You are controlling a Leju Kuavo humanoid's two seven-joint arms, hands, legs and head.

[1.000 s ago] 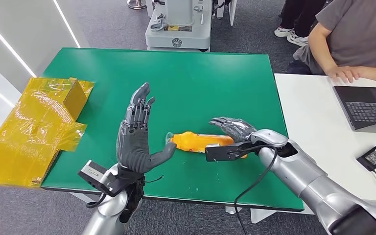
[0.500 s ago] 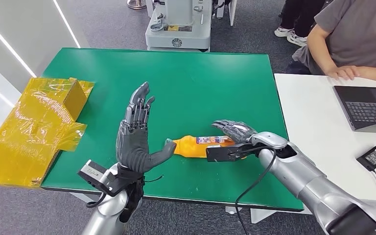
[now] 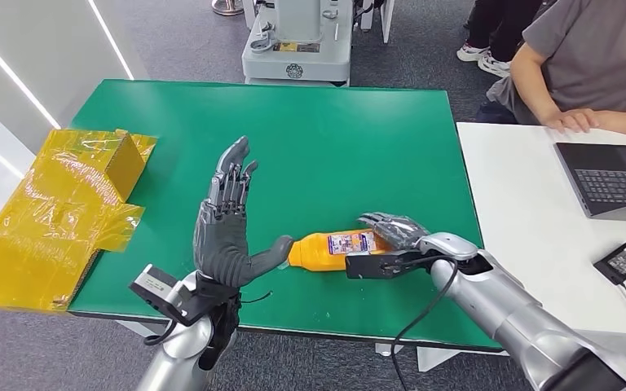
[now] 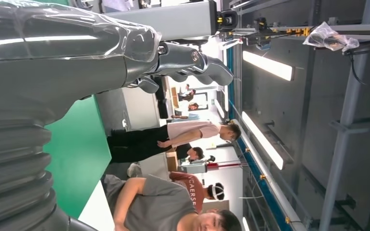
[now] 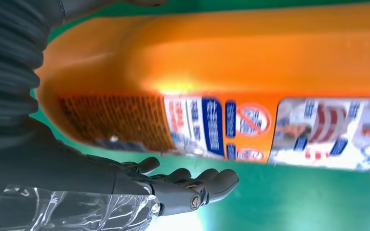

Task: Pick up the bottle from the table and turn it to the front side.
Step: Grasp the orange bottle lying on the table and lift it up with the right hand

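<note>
An orange bottle [image 3: 330, 247] with a white and blue label lies on its side near the front edge of the green table [image 3: 334, 138]. Its label faces up. My right hand [image 3: 391, 230] is open at its base end, fingers draped over the top. In the right wrist view the bottle [image 5: 221, 72] is very close, with the fingers [image 5: 192, 190] stretched along its far side. My left hand [image 3: 227, 228] stands upright and open just left of the bottle, its thumb only overlapping the cap end in view. In the left wrist view the left hand [image 4: 77, 53] holds nothing.
A yellow taped cardboard box [image 3: 57, 204] overhangs the table's left edge. On the right stands a white table [image 3: 530, 212] with a laptop [image 3: 615, 175] and a black adapter [image 3: 623, 259]; a person [image 3: 587, 65] sits there. A grey machine base [image 3: 297, 49] stands beyond the far edge.
The right hand has rolled the bottle so that its label now faces up, and drawn it slightly nearer to me. The left hand has stayed in place.
</note>
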